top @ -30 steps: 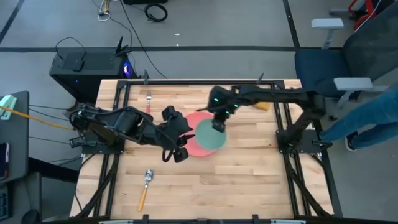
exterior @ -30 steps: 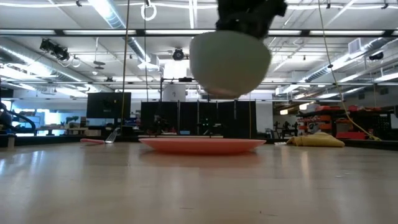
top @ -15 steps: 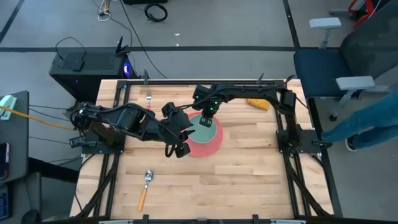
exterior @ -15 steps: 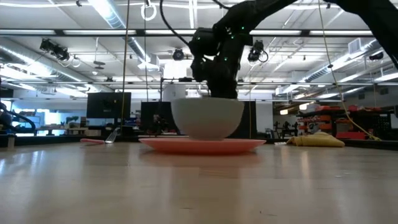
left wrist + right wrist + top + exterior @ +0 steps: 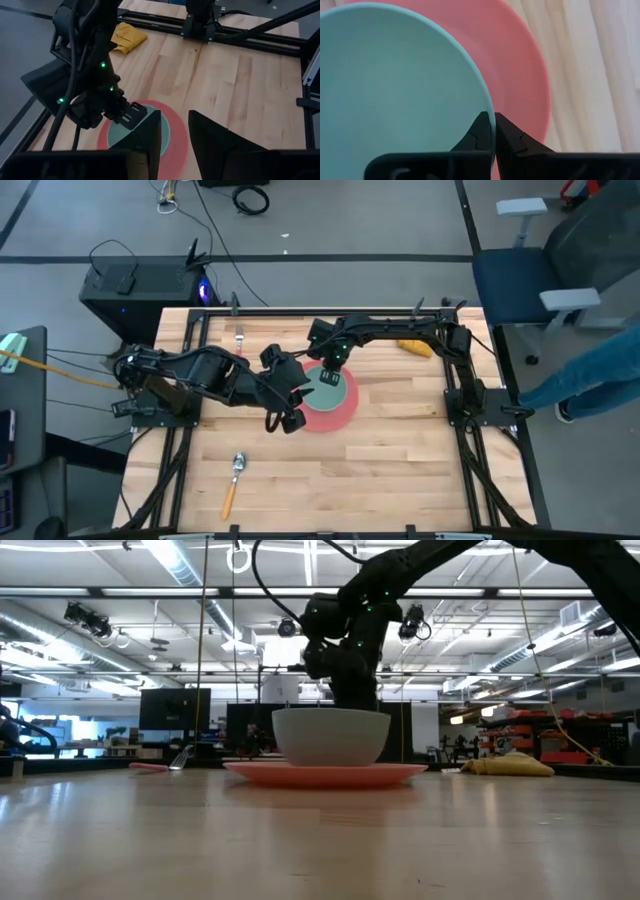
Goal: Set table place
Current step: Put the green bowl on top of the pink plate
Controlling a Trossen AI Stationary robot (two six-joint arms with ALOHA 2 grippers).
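Note:
The pale-teal bowl [image 5: 331, 391] sits upright on the round pink plate [image 5: 345, 412] near the table's middle; the low view shows the bowl [image 5: 331, 736] resting with its base on the plate [image 5: 325, 774]. My right gripper [image 5: 329, 376] stands over the bowl's far rim, shut on it. My left gripper [image 5: 289, 416] is open and empty beside the plate's left edge. The red-handled fork [image 5: 239, 340] lies at the far left. The orange-handled spoon [image 5: 234, 477] lies at the near left. My right gripper pinches the bowl's rim [image 5: 491, 111] between its two fingers, one finger [image 5: 479, 134] inside the bowl and one [image 5: 512, 138] outside. The fingers come from above, pointing down, at the bowl's far side. The bowl stands upright with its base on the plate.
A crumpled yellow cloth [image 5: 415, 347] lies at the far right of the table. Black rails [image 5: 455, 370] run along the table's edges. Bare wood spreads over the near half of the table, right of the spoon.
My right gripper has gone down and a little toward the table's left edge with the bowl. The bowl hung clear above the plate a second ago and now rests on it. The gripper stays shut on the rim.

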